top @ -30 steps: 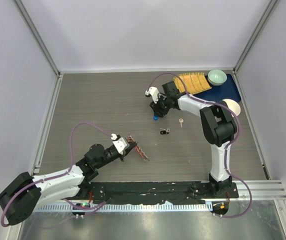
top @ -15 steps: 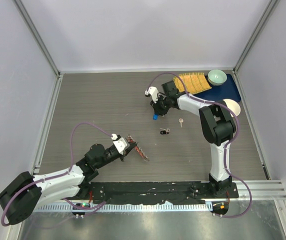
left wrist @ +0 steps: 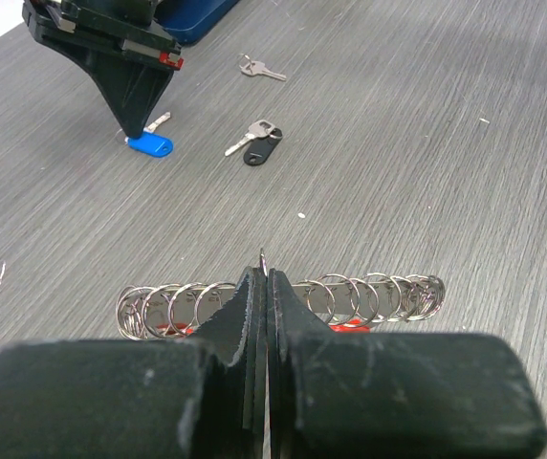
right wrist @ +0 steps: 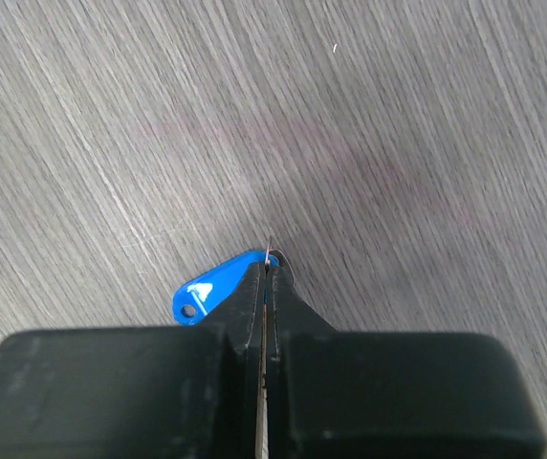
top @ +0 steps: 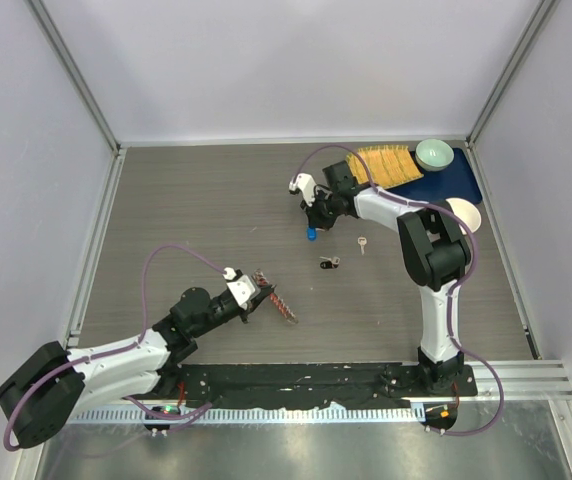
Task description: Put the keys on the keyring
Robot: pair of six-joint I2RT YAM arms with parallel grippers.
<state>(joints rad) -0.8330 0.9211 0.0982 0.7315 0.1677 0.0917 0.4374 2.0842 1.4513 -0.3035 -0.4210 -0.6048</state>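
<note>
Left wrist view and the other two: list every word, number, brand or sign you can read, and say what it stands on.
None readable in any view. The blue-headed key, black-headed key, silver key and keyring show no legible marking; any stamp is too small to tell.

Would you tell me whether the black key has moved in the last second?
No. The black key lies where it did, just left of the silver key.
</note>
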